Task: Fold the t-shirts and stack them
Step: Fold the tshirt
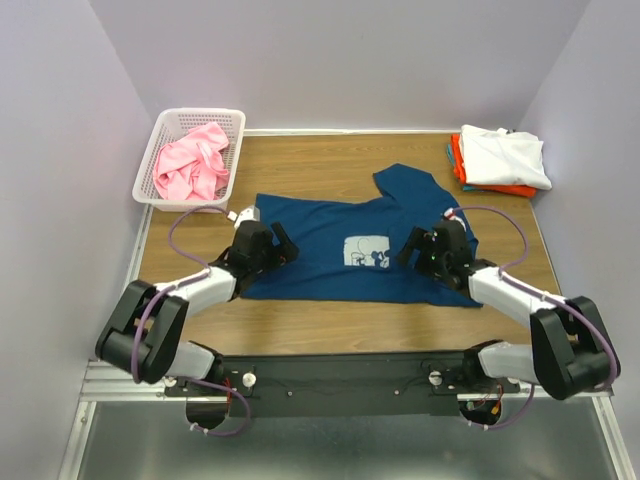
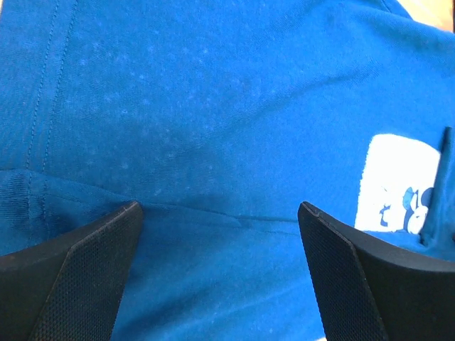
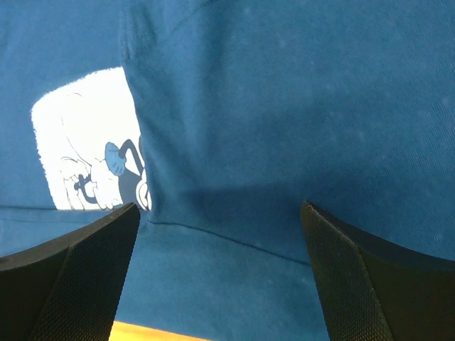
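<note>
The navy blue t-shirt [image 1: 330, 245] with its pale mouse print [image 1: 366, 251] lies spread on the wooden table, one sleeve sticking out towards the back near the top right. My left gripper [image 1: 283, 243] is open, low over the shirt's left part [image 2: 213, 142]. My right gripper [image 1: 410, 247] is open, low over the shirt's right part [image 3: 284, 128], beside the print [image 3: 89, 142]. A pink t-shirt [image 1: 192, 165] lies crumpled in the basket. White [image 1: 503, 155], orange [image 1: 462, 160] and teal shirts sit folded in a stack at the back right.
A white lattice basket [image 1: 160, 135] stands at the back left corner. The folded stack sits near the table's right edge. Bare wood [image 1: 330, 155] shows behind the blue shirt and along the front edge. Grey walls enclose three sides.
</note>
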`<action>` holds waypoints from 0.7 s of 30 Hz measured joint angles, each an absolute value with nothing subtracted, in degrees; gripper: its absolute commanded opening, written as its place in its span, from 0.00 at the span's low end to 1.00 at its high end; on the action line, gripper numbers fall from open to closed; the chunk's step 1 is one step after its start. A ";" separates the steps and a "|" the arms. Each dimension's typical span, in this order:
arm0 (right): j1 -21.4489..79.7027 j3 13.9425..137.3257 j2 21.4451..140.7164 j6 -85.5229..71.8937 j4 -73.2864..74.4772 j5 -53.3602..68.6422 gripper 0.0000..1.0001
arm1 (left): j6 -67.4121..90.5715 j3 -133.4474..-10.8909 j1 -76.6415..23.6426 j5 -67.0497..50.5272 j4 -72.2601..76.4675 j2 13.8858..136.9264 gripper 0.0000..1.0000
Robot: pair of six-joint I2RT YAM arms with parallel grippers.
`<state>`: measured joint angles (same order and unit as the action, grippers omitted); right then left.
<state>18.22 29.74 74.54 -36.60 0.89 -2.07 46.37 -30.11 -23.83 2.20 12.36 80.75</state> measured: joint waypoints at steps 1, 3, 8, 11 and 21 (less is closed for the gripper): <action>18.22 28.95 73.23 -36.60 1.65 -1.91 1.00 | 46.81 -29.23 -24.12 2.07 11.75 79.46 0.98; 18.22 27.59 70.04 -36.53 3.90 -0.91 1.00 | 47.97 -27.00 -24.82 2.00 9.15 75.29 0.98; 18.22 27.22 63.11 -35.92 9.41 0.38 1.00 | 49.45 -24.40 -25.58 2.63 -0.10 64.64 0.98; 18.22 30.59 60.95 -35.81 11.94 0.49 1.00 | 49.47 -27.31 -25.61 5.54 -4.64 60.12 0.98; 18.22 55.37 76.62 -35.73 12.05 -6.44 1.00 | 44.10 -49.65 -21.34 13.80 -4.75 74.94 0.98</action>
<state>18.22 55.37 76.62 -35.73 12.05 -6.44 44.10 -49.65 -21.34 13.80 -4.75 74.94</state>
